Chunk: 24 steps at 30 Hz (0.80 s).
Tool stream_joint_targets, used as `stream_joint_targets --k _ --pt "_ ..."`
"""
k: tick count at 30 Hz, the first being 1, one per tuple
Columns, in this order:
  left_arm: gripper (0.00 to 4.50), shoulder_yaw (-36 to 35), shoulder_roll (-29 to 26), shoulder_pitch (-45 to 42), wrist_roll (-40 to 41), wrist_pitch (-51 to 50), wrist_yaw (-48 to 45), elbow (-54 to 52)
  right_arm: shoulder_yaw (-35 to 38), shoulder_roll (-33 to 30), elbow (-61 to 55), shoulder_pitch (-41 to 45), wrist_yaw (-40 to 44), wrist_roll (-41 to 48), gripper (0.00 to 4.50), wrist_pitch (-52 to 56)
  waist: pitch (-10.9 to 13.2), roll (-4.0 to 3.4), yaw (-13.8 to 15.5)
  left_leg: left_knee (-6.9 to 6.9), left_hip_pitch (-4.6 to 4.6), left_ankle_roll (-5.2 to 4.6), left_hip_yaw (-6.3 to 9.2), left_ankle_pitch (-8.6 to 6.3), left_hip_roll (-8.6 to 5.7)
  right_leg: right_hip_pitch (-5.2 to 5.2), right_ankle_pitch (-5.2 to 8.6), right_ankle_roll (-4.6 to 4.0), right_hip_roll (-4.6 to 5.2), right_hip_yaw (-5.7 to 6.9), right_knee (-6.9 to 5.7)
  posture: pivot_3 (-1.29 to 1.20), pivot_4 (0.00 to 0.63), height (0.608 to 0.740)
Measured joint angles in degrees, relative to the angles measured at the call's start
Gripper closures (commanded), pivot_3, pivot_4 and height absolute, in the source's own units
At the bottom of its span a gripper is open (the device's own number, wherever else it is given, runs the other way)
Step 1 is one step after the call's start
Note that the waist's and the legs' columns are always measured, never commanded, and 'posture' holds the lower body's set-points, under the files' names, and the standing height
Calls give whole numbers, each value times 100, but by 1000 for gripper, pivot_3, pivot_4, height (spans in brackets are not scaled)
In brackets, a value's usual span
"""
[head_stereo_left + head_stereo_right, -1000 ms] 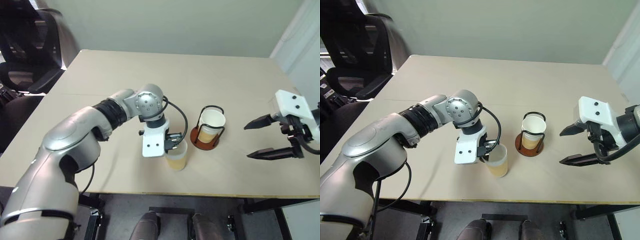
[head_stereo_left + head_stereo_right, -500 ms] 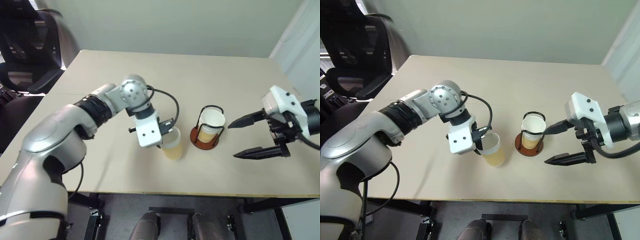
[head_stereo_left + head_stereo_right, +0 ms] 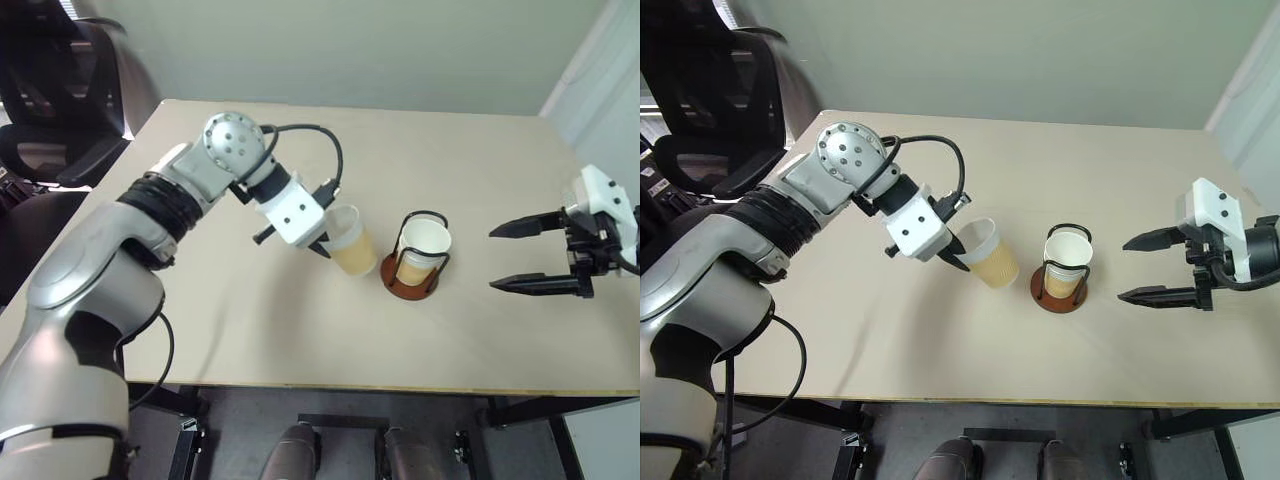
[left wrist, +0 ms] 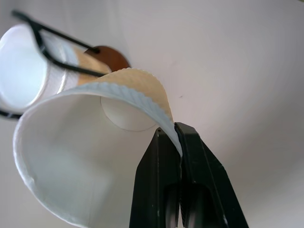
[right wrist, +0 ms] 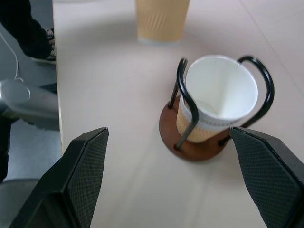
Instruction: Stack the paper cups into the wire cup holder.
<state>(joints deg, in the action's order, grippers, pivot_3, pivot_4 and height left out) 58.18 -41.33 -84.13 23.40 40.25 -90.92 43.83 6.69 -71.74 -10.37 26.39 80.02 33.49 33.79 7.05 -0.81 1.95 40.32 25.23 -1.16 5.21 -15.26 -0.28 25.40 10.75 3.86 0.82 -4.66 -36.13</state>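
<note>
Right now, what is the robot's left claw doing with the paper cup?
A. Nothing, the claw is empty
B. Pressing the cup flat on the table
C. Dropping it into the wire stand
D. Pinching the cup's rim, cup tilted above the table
D. The left gripper is shut on the rim of a paper cup, which tilts beside the wire cup holder.

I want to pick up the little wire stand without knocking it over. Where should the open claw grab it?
Probably the top of a black wire loop on the wire cup holder, coming from above. The loops stand higher than the cup inside, and the right gripper is open.
</note>
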Motion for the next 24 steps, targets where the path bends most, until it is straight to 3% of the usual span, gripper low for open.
stream_joint_targets --k 11,24 --pt "4464 -151 307 -488 -14 -369 -1 799 580 -380 812 -784 805 -412 328 -1050 0 0 -2 -4 0 -1 -3 -1 0 -2 0 -1 1 -1 8 0 150 740" --pt "4464 -344 1042 -1090 -7 -735 -1 1366 507 -356 934 -421 924 -512 328 -1248 1 0 3 -5 -1 -6 -17 -3 0 -6 -5 8 2 -11 18 0 150 740"
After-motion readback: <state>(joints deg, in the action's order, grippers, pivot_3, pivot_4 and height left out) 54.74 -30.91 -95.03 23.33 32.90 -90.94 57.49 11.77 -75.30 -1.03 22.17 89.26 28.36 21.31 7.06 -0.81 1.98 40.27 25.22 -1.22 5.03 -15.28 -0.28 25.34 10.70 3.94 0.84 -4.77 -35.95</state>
